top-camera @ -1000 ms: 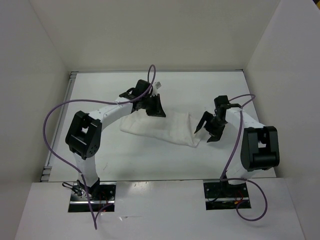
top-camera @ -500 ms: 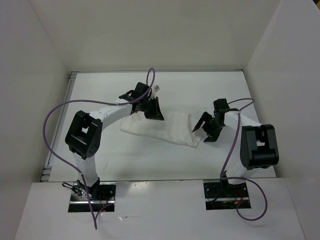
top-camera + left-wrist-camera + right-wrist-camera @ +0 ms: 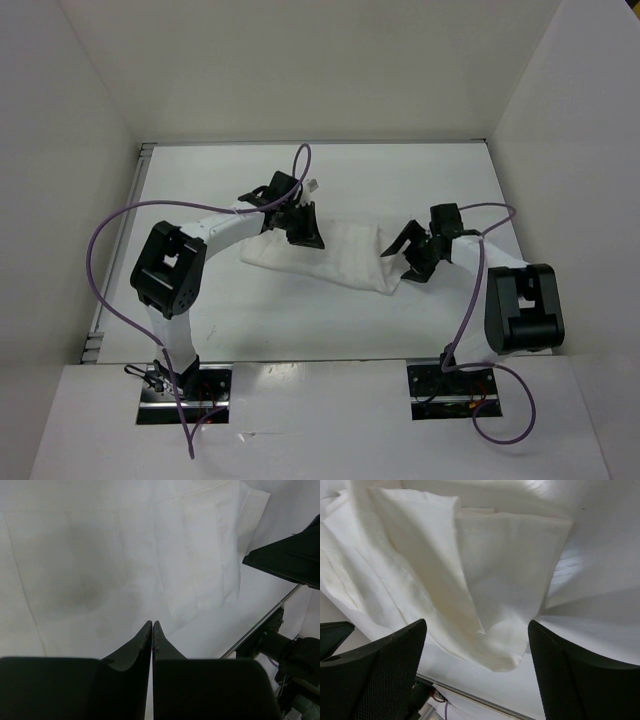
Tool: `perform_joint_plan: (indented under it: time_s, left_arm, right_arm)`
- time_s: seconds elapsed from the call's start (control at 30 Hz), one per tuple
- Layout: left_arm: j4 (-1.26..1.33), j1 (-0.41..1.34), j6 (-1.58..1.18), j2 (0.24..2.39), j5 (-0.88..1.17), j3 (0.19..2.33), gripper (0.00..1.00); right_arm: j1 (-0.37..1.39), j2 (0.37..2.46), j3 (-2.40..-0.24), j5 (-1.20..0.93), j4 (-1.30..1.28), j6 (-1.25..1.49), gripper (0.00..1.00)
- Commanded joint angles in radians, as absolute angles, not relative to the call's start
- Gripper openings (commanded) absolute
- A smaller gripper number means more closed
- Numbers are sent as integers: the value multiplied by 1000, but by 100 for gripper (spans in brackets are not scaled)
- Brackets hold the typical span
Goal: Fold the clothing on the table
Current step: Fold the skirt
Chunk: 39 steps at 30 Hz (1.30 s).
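The clothing [image 3: 335,258] lies as a long folded white strip across the middle of the table [image 3: 450,180]. My left gripper [image 3: 304,232] is over the strip's far edge, left of centre. In the left wrist view the left gripper [image 3: 152,623] is shut with nothing between its tips, just above the creased clothing [image 3: 125,555]. My right gripper [image 3: 406,257] stands open at the strip's right end. In the right wrist view the right gripper [image 3: 477,625] has its jaws wide apart on either side of a folded corner of the clothing [image 3: 505,580].
White upright walls [image 3: 60,200] enclose the table on the left, back and right. The table's metal edge [image 3: 470,696] runs close below the cloth corner. Purple cables [image 3: 110,230] loop off both arms. One finger of the right gripper [image 3: 292,560] shows in the left wrist view.
My right gripper has stayed at the cloth's right end, still wide open. My left gripper has shifted slightly nearer over the cloth and stayed shut.
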<state>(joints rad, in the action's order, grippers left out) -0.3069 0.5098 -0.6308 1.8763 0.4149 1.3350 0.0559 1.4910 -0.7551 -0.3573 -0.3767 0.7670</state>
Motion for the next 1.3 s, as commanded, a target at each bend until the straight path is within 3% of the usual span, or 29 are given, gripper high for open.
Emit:
perform_joint_plan:
  time_s: [0.0, 0.27, 0.47, 0.6, 0.97, 1.27]
  left_arm:
    - [-299, 508, -611, 1847, 434, 1331, 6]
    - [-299, 508, -611, 1838, 434, 1322, 5]
    - [-299, 508, -611, 1829, 434, 1312, 5]
    - [-290, 508, -611, 1829, 445, 1312, 5]
    - [-290, 508, -601, 1809, 445, 1292, 5]
    - [-308, 508, -583, 1790, 445, 1282, 5]
  right_arm:
    - [58, 1431, -729, -383, -281, 796, 87]
    - [58, 1483, -739, -425, -276, 775, 87]
    - [77, 1413, -801, -233, -432, 775, 87]
    - [77, 1381, -789, -215, -448, 775, 87]
    - [77, 1502, -707, -247, -327, 851, 87]
    - [77, 1437, -678, -247, -200, 907, 87]
